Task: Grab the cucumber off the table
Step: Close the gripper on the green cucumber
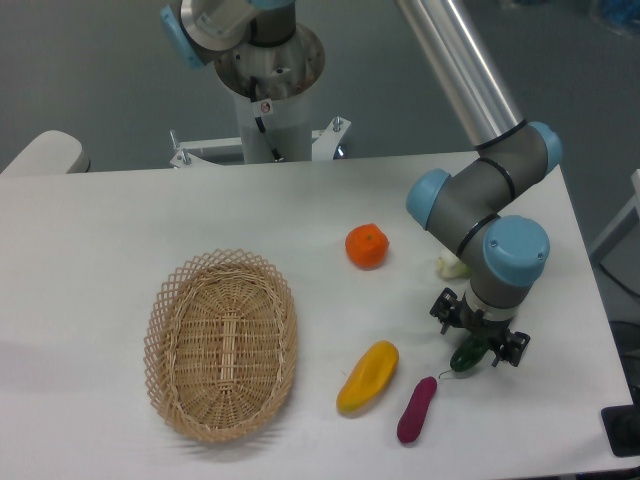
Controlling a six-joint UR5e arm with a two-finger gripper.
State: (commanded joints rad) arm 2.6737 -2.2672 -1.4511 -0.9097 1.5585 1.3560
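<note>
The cucumber, dark green and glossy, lies on the table near its right edge; only its lower end shows beneath the gripper, which sits directly over it. The jaws are open, not closed on it. A purple vegetable lies just below-left, a yellow one beside that, an orange farther up. The wicker basket stands well apart at left, with bare white tabletop between.
</note>
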